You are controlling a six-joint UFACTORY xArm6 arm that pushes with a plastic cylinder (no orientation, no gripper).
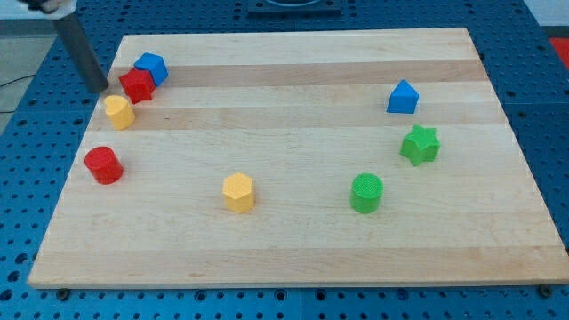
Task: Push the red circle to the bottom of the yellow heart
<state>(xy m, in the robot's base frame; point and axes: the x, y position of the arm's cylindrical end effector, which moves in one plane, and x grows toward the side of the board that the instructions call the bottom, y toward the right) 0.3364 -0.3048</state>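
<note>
The red circle (103,165) is a short red cylinder near the board's left edge. The yellow heart (119,112) lies just above it and slightly to the right, a small gap apart. My tip (102,90) is at the view's upper left, at the board's left edge, just up-left of the yellow heart and left of a red block (137,85). The tip is well above the red circle and does not touch it.
A blue cube (151,67) sits against the red block at the upper left. A yellow hexagon (238,192) is at bottom centre. A green circle (366,193), a green star (420,145) and a blue block (403,97) are on the right.
</note>
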